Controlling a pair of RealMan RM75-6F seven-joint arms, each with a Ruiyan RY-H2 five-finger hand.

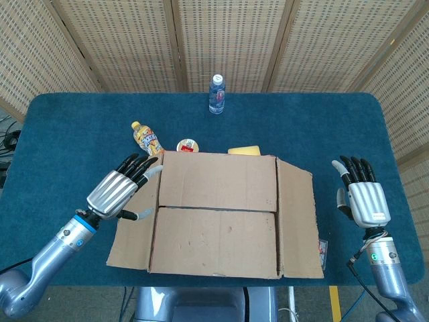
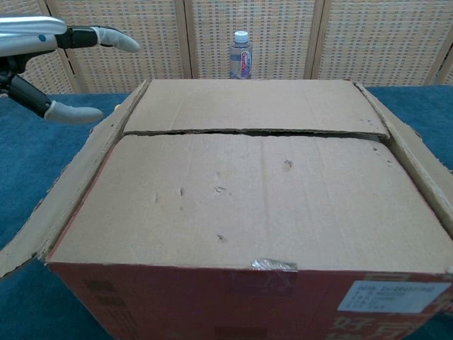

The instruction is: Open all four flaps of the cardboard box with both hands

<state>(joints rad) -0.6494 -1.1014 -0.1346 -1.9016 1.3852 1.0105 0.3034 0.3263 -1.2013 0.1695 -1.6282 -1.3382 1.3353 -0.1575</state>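
A cardboard box sits mid-table, seen close up as the box in the chest view. Its left side flap and right side flap are folded outward. The far flap and near flap lie flat over the top, meeting at a seam. My left hand hovers over the left flap's far end, fingers apart, holding nothing; its fingertips show in the chest view. My right hand is open to the right of the box, apart from it.
Behind the box are a yellow drink bottle on its side, a small round cup and a yellow block. A water bottle stands at the far table edge. A small packet lies by the right flap.
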